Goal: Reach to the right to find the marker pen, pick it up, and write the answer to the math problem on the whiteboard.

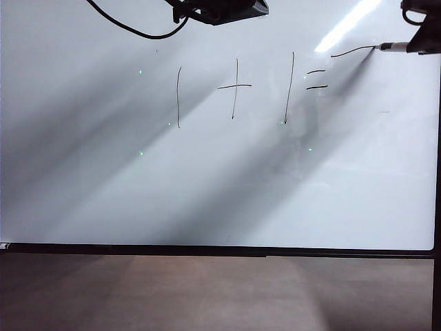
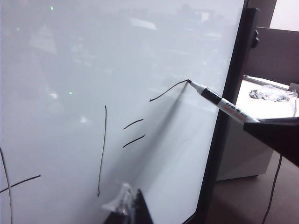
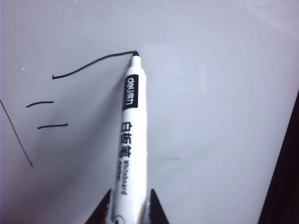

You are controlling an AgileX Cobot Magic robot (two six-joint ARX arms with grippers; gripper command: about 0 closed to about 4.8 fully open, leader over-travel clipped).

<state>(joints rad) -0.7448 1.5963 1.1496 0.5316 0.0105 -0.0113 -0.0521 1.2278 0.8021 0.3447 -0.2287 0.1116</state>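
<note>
The whiteboard (image 1: pixel 103 193) fills most of the exterior view. On it the math problem (image 1: pixel 234 88) reads one plus one, then two short dashes (image 3: pixel 46 114). To the right of the dashes runs one curved black stroke of the answer (image 1: pixel 351 50). It ends at the dark tip of the marker pen (image 3: pixel 132 140), which touches the board. My right gripper (image 3: pixel 128 210) is shut on the pen's white barrel, at the board's upper right (image 1: pixel 422 41). My left gripper (image 2: pixel 128 207) hovers near the board's top middle (image 1: pixel 220 10), its fingertips together and holding nothing.
A black frame (image 1: pixel 207 250) borders the board below and on the right (image 1: pixel 437 172). A brown surface (image 1: pixel 207 296) lies under it. A black cable (image 1: pixel 131 27) hangs at the top. Beyond the right edge stands a white table (image 2: pixel 247 121) with crumpled plastic (image 2: pixel 271 93).
</note>
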